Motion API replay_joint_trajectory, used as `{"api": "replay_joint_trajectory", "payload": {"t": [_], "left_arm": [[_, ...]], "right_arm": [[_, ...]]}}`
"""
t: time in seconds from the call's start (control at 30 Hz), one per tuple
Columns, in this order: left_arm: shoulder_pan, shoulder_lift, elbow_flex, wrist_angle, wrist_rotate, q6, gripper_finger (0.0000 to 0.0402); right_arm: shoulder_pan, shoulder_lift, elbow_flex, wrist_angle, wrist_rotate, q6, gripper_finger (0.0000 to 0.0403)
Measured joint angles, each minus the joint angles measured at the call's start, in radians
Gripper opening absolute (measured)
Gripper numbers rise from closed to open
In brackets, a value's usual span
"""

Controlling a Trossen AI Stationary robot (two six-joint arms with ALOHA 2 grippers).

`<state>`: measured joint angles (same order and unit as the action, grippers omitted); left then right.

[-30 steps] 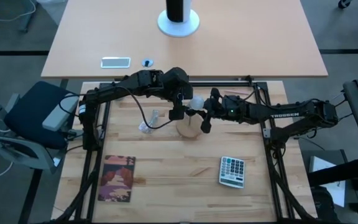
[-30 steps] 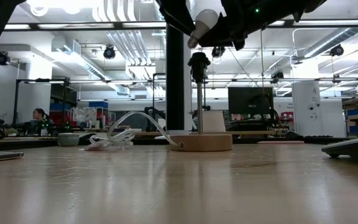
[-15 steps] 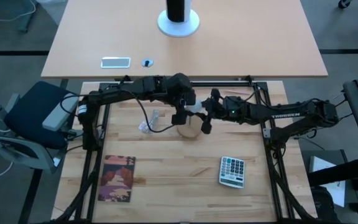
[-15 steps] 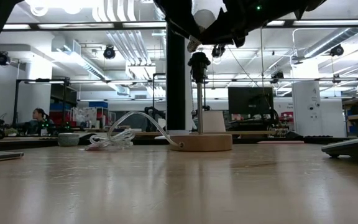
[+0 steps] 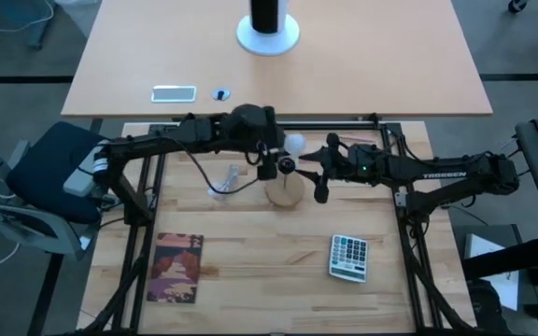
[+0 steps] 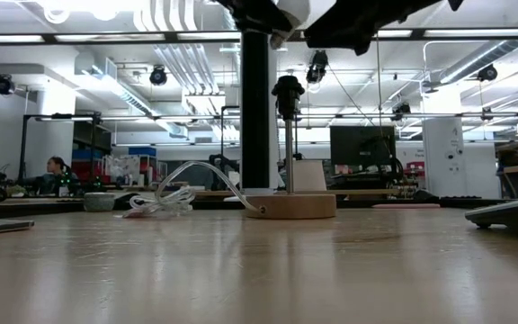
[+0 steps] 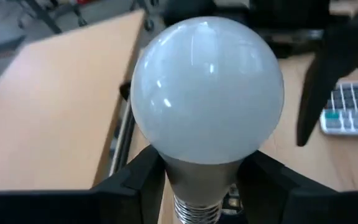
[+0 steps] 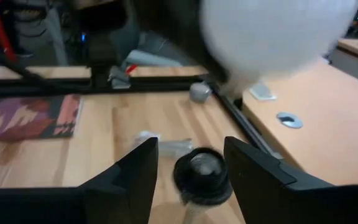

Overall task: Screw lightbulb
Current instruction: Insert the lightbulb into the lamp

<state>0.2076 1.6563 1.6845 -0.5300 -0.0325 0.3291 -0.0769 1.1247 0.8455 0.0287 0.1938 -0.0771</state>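
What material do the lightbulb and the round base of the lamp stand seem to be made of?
The lightbulb: frosted white globe, glass or plastic, I cannot tell which; soft highlights show a smooth, semi-gloss surface. Its screw base looks like silvery threaded metal. The lamp stand's round base: pale, matte, apparently unpainted wood, close in tone to the table.

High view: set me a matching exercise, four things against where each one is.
Things:
1 lightbulb
2 calculator
3 patterned booklet
4 wooden lamp base

Places:
A picture's lower left
B in the left gripper
C picture's lower right
D middle of the table

Pairs: 1-B, 2-C, 3-A, 4-D
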Motion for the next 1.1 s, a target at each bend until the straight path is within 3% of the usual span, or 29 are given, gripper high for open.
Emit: {"api": "replay_joint_trajectory", "payload": {"t": [0.17,0.37,0.67,0.93,1.1], "left_arm": [[-0.005,-0.096,-0.161,0.194,0.026,-0.028,0.0159],[-0.003,-0.163,-0.348,0.492,0.149,-0.116,0.0159],[0.001,-0.169,-0.587,0.874,0.128,-0.200,0.0159],[0.009,-0.166,-0.687,1.045,0.053,-0.206,0.0159],[0.013,-0.127,-0.703,1.070,0.039,-0.209,0.0159]], "right_arm": [[0.007,-0.012,0.000,0.006,0.011,0.001,0.0181],[0.009,-0.011,0.000,0.011,0.015,0.004,0.0176],[0.008,-0.011,0.000,0.005,0.016,0.014,0.0176],[0.008,-0.011,-0.002,0.006,0.019,0.026,0.0176],[0.008,-0.011,-0.002,0.005,0.070,0.032,0.0172]]}}
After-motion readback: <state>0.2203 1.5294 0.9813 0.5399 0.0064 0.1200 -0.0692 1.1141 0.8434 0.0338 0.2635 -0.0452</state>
